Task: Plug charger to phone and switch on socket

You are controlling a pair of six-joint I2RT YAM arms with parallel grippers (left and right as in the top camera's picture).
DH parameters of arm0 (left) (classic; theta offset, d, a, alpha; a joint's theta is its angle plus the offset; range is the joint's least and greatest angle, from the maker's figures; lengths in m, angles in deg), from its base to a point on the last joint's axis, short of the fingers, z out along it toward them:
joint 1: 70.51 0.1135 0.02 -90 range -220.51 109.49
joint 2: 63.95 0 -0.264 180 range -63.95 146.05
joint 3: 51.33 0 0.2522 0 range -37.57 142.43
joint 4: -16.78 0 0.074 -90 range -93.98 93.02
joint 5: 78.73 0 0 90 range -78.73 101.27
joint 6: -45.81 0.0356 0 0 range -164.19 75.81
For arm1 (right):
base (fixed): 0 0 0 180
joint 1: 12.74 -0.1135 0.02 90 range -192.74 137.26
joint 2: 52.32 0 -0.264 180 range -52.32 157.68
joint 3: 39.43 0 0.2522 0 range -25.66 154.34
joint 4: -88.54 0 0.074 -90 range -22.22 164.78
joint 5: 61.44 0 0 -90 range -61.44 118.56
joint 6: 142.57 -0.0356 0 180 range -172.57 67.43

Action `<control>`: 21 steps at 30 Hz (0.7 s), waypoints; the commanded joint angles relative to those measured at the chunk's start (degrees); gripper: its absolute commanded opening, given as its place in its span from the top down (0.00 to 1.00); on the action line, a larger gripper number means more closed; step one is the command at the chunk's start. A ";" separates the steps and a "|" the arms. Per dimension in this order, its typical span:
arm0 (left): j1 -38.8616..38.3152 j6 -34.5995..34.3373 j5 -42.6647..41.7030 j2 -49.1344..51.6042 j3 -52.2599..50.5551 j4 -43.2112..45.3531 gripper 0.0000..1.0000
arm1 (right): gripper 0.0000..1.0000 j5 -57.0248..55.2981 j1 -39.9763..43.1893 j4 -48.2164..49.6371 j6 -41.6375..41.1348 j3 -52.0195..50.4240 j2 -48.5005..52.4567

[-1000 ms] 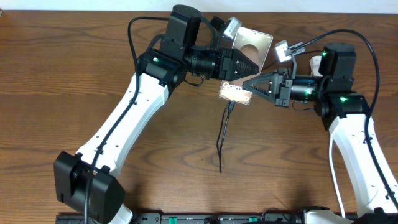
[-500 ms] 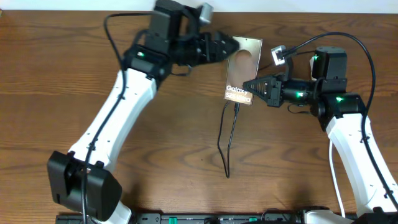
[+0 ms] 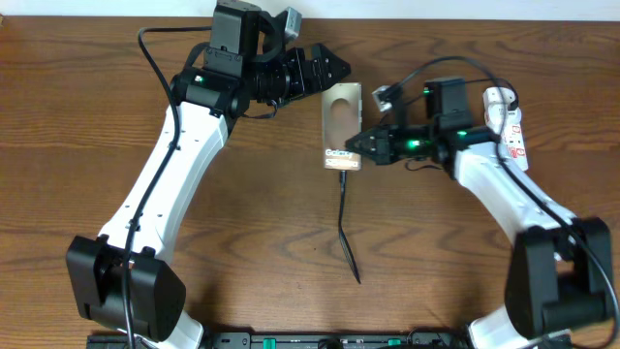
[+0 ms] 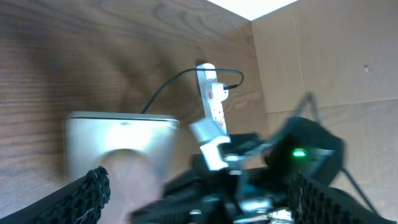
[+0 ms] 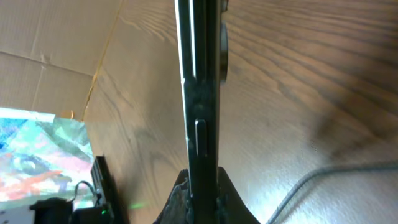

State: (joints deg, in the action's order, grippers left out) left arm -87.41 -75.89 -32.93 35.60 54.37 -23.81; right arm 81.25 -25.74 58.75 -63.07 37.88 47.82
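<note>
The phone (image 3: 342,124) hangs well above the table, its "Galaxy" end toward the front, with my right gripper (image 3: 359,146) shut on its right edge. Seen edge-on in the right wrist view, the phone (image 5: 202,87) sits clamped between the gripper's (image 5: 202,198) two fingers. The charger's thin black cable (image 3: 346,228) runs from the phone's near edge toward the table front; whether its plug is seated I cannot tell. My left gripper (image 3: 329,70) stands open beside the phone's far end, touching nothing. The white socket (image 3: 510,124) lies at the right, behind my right arm, and the socket (image 4: 211,102) shows again from the left wrist.
A cardboard wall (image 4: 323,56) stands to the right of the table. The charger cable (image 5: 323,177) crosses the wood on the right of the right wrist view. A black rail (image 3: 310,340) runs along the table's front edge. My right arm's green light (image 4: 299,152) glows close under the left gripper.
My left gripper let go, opened wide and drew back to the left. My right gripper carried the phone leftward and turned it lengthwise, dragging the cable along.
</note>
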 commanded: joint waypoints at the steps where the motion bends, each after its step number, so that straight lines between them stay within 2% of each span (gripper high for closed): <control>1: 0.28 0.20 0.35 -0.28 0.85 -0.13 0.08 | 0.99 1.57 -2.47 4.68 -5.09 0.31 3.61; 5: 0.28 0.20 0.35 -0.28 0.85 -0.13 0.08 | 0.99 0.00 -4.55 11.26 -10.23 0.31 9.22; 10: 0.28 0.20 0.35 -0.28 0.85 -0.13 0.08 | 0.99 -1.68 -6.49 17.07 -12.02 0.31 14.82; 17: 0.28 0.20 0.35 -0.28 0.85 -0.13 0.07 | 0.98 -8.24 -8.24 17.94 -11.98 0.31 17.79; 21: 0.28 0.20 0.35 -0.28 0.85 -0.13 0.07 | 0.90 -11.69 -8.26 17.73 -11.98 0.31 17.79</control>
State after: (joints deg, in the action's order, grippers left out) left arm -87.41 -75.89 -32.91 35.60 54.37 -23.83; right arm 74.95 -33.45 76.65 -75.62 37.88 64.96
